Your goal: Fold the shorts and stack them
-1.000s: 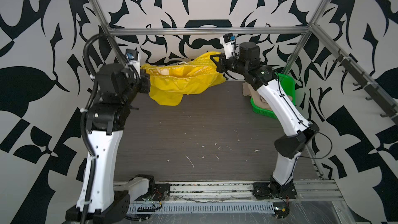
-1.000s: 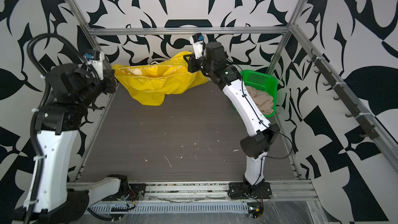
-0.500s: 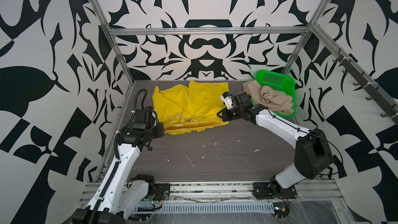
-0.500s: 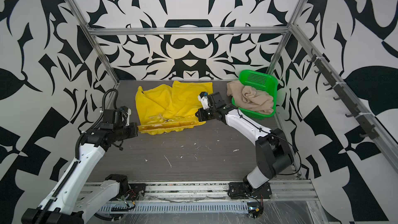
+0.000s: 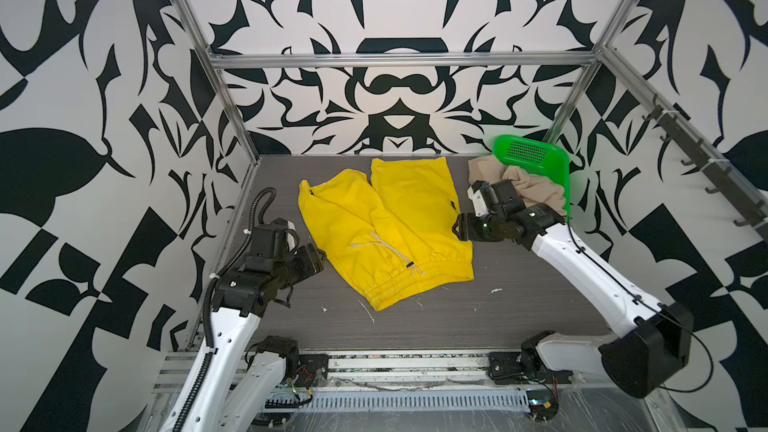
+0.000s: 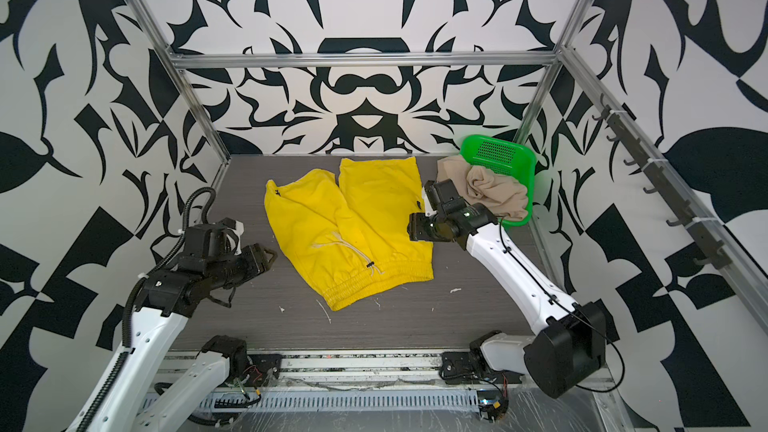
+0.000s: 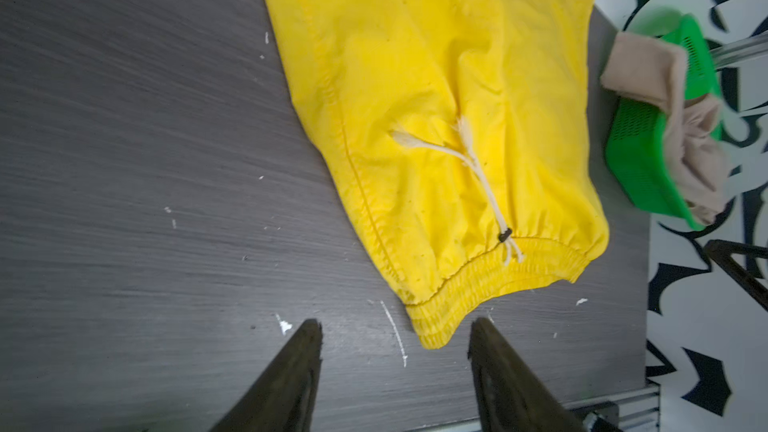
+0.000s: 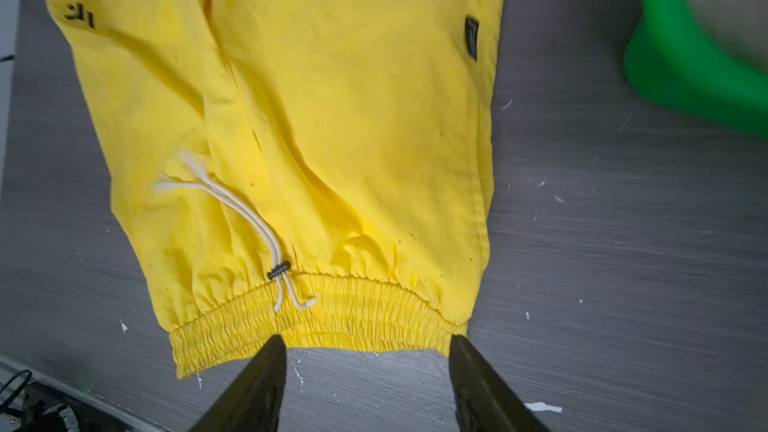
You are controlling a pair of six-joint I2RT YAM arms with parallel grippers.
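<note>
Left wrist view — left hand [image 7: 395,324] agape, empty, beside yellow shorts [image 7: 436,76] — right hand [image 8: 367,339] likewise.

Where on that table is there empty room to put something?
Widest bare table lies between the waistband of the yellow shorts and the front rail. A narrow strip runs left of the shorts, where the left gripper hovers. The far right corner is crowded: green basket, beige shorts, right gripper.

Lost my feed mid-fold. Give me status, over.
Left gripper and right gripper: jaws open, empty. Yellow shorts spread flat on table, unfolded. Tan shorts heaped in green basket. Nothing in the way.
</note>
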